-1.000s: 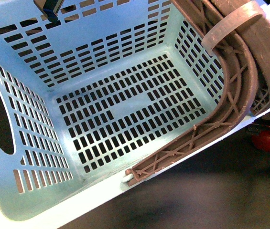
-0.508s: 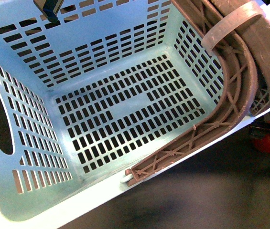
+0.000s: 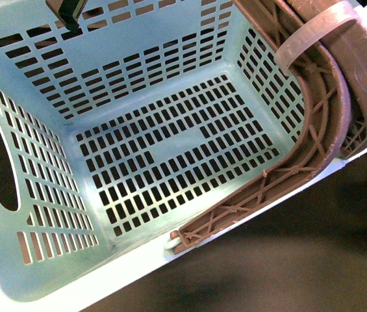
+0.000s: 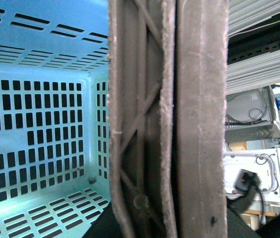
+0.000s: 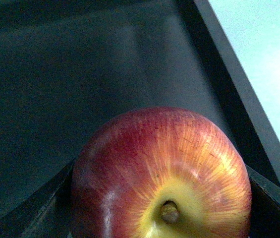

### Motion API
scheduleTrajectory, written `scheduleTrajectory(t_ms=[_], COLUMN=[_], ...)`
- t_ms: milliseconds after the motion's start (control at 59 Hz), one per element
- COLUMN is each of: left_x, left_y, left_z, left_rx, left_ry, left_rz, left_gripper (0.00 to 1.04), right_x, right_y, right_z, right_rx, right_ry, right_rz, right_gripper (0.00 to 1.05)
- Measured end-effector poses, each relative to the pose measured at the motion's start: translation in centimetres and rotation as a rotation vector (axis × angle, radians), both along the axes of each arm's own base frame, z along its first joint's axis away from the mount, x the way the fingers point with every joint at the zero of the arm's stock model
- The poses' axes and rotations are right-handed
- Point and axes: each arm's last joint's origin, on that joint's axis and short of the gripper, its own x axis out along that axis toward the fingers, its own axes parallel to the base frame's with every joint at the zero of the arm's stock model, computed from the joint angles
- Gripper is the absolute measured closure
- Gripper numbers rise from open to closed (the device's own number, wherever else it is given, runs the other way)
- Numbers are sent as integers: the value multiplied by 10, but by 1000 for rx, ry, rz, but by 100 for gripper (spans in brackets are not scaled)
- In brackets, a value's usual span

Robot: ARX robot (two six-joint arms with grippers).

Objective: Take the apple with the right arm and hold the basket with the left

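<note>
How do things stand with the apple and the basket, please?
Right gripper shut on apple. Left gripper barely seen; brown handles fill its wrist view. Basket empty. Nothing seen blocking.

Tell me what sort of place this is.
Probably an indoor lab or workshop, not a shop: past the basket, the left wrist view shows white machines with loose cables and pale ribbed panelling.

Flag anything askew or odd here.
The basket is skewed, tipped steeply across the front view rather than level. A white zip tie loops around its brown handles, whose edges look rough and frayed in the left wrist view. Nothing looks spilled.
</note>
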Motion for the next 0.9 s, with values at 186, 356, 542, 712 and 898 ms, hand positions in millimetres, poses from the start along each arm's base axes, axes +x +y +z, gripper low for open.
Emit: scheduleTrajectory(t_ms=[186, 356, 542, 712, 898], left_x=[0, 0, 0, 0, 0], left_y=[0, 0, 0, 0, 0], left_z=[0, 0, 0, 0, 0], left_rx=[0, 0, 0, 0, 0], left_ry=[0, 0, 0, 0, 0], left_rz=[0, 0, 0, 0, 0], left_gripper=[90, 90, 90, 90, 90], right_x=[-24, -49, -63, -72, -75], right_y=[24, 61, 102, 138, 165], right_z=[67, 120, 126, 107, 87], right_rx=[71, 122, 199, 247, 251], right_ry=[-170, -331, -341, -276, -215], right_rz=[92, 205, 322, 422, 481], right_gripper=[25, 25, 25, 25, 25])
